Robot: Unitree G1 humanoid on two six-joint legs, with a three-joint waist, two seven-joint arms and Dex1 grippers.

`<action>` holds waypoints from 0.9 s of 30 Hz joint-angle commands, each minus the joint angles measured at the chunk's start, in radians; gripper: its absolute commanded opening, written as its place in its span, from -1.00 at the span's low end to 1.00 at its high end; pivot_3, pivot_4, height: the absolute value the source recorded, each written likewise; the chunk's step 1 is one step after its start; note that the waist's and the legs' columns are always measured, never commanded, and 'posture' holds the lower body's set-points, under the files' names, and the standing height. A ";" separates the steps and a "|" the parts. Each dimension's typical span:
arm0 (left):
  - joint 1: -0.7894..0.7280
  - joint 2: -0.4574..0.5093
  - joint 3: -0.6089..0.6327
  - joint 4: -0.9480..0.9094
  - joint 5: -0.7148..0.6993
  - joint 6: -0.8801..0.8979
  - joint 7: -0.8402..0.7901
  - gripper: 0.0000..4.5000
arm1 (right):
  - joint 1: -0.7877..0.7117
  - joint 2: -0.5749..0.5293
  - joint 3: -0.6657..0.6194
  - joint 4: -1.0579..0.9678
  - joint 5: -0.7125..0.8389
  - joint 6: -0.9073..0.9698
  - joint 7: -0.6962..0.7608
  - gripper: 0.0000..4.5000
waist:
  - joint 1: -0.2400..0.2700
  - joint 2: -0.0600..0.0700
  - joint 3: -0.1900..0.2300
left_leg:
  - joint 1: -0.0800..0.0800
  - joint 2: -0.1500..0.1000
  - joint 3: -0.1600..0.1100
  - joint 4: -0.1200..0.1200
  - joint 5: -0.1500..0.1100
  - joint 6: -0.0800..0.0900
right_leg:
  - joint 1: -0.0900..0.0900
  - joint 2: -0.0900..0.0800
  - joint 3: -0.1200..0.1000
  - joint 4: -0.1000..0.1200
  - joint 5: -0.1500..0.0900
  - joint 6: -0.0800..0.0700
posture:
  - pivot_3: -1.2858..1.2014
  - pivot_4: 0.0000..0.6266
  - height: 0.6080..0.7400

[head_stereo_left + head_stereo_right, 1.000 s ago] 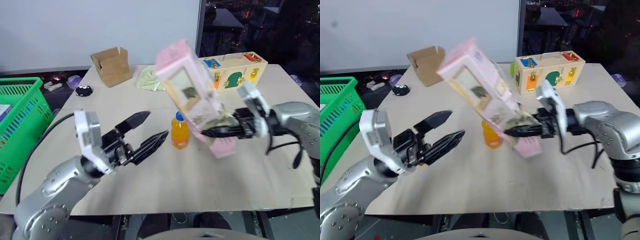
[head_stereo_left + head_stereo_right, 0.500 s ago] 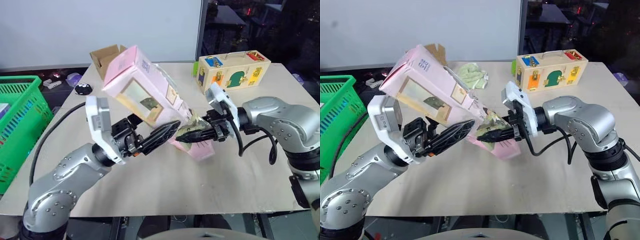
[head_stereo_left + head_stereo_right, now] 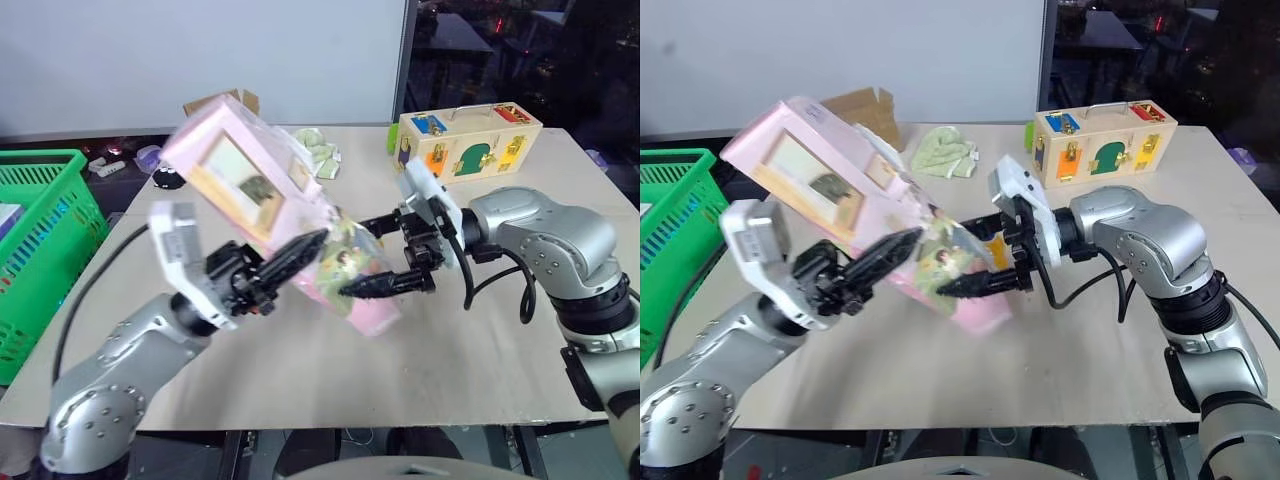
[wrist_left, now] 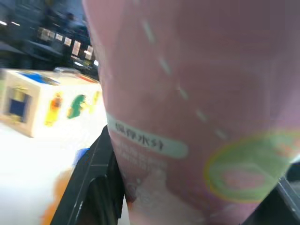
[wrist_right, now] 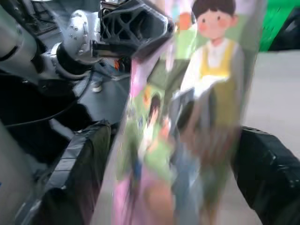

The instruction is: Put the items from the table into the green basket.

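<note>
1. The left gripper (image 3: 300, 262), at centre left of the left eye view, has its two black fingers clamped on the long slim pink-and-white printed carton (image 3: 275, 215), gripping it near mid-length.
2. The right gripper (image 3: 372, 254), at the centre of the frame, stands with its fingers spread apart either side of the carton's lower end, one above and one below it; whether they touch it I cannot tell, and the hold looks to rest with the left arm.
3. The carton is lifted off the large flat pale beige tabletop (image 3: 480, 340), tilted, its long axis running from upper left down to the frame's centre.
4. The bright green plastic basket (image 3: 40, 240) with slotted walls sits at the far left edge of the frame, off the tabletop's side. It lies on the left arm's side, well apart from the carton, so that arm is the nearer carrier.
5. I cannot make out the small orange-drink bottle in the head views; an orange blur low in the left wrist view may be it.
6. Beyond, toward the top of the frame, stand a brown cardboard box (image 3: 215, 102), a crumpled pale green cloth (image 3: 322, 152) and a wooden latch-board box (image 3: 470, 140); none lies between carton and basket.
</note>
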 commanded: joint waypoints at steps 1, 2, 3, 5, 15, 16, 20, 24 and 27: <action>0.047 0.020 0.228 0.038 -0.040 -0.063 0.064 0.10 | 0.016 0.034 -0.048 -0.005 -0.051 -0.087 -0.078 0.69 | 0.001 0.000 0.000 | 0.000 0.001 0.000 0.000 0.000 0.000 | 0.000 0.000 0.000 0.000 0.000 0.000 | 0.24 -1.00 1.00; 0.065 0.021 0.287 0.055 -0.037 -0.074 0.085 0.10 | 0.021 0.044 -0.046 -0.001 -0.075 -0.115 -0.094 0.69 | 0.001 0.000 0.000 | 0.000 0.001 0.000 0.000 0.000 0.000 | 0.000 0.000 0.000 0.000 0.000 0.000 | 0.24 -1.00 1.00; 0.085 0.020 0.340 0.071 -0.036 -0.082 0.103 0.10 | 0.025 0.055 -0.043 0.001 -0.093 -0.137 -0.107 0.69 | 0.003 0.000 0.000 | 0.000 0.002 0.000 0.000 0.000 0.000 | -0.001 0.000 0.000 0.000 0.000 0.000 | 0.27 -1.00 1.00; 0.115 0.022 0.414 0.098 -0.012 -0.091 0.118 0.10 | 0.030 0.072 -0.038 0.000 -0.106 -0.158 -0.116 0.69 | 0.009 0.000 0.000 | -0.001 0.002 0.000 0.000 0.000 0.000 | -0.002 0.000 0.000 0.001 0.000 0.000 | 0.28 -1.00 1.00; 0.154 0.087 0.676 0.265 0.327 -0.144 0.221 0.10 | 0.029 0.201 0.044 0.068 -0.210 -0.354 -0.086 0.69 | 0.063 -0.005 -0.003 | -0.001 0.000 0.000 -0.001 0.000 0.000 | -0.002 0.000 -0.001 0.000 0.000 0.000 | 0.35 -1.00 1.00; 0.169 0.084 0.706 0.269 0.330 -0.143 0.206 0.10 | 0.024 0.226 0.053 0.079 -0.217 -0.363 -0.095 0.69 | 0.065 -0.006 -0.003 | -0.002 0.000 0.000 -0.001 0.000 0.000 | -0.002 0.000 -0.002 0.000 0.000 0.000 | 0.35 -1.00 1.00; 0.258 0.037 0.813 0.233 0.314 -0.132 0.176 0.10 | 0.022 0.278 0.073 0.102 -0.225 -0.375 -0.088 0.69 | 0.089 -0.010 -0.006 | -0.004 0.001 0.000 -0.002 -0.001 -0.002 | -0.004 -0.003 -0.001 -0.001 0.000 -0.001 | 0.44 -1.00 1.00; 0.366 -0.033 0.913 0.166 0.276 -0.131 0.189 0.10 | 0.007 0.327 0.092 0.159 -0.253 -0.419 -0.081 0.69 | 0.137 -0.013 -0.008 | -0.004 0.001 0.001 -0.003 -0.003 -0.006 | -0.006 -0.008 -0.002 -0.002 -0.001 0.000 | 0.50 -1.00 1.00; 0.412 -0.045 0.955 0.158 0.264 -0.123 0.222 0.10 | -0.016 0.383 0.094 0.221 -0.308 -0.480 -0.130 0.69 | 0.192 -0.015 -0.009 | -0.005 0.002 -0.001 -0.004 -0.004 -0.007 | -0.007 -0.008 -0.006 -0.002 -0.001 0.000 | 0.52 -1.00 1.00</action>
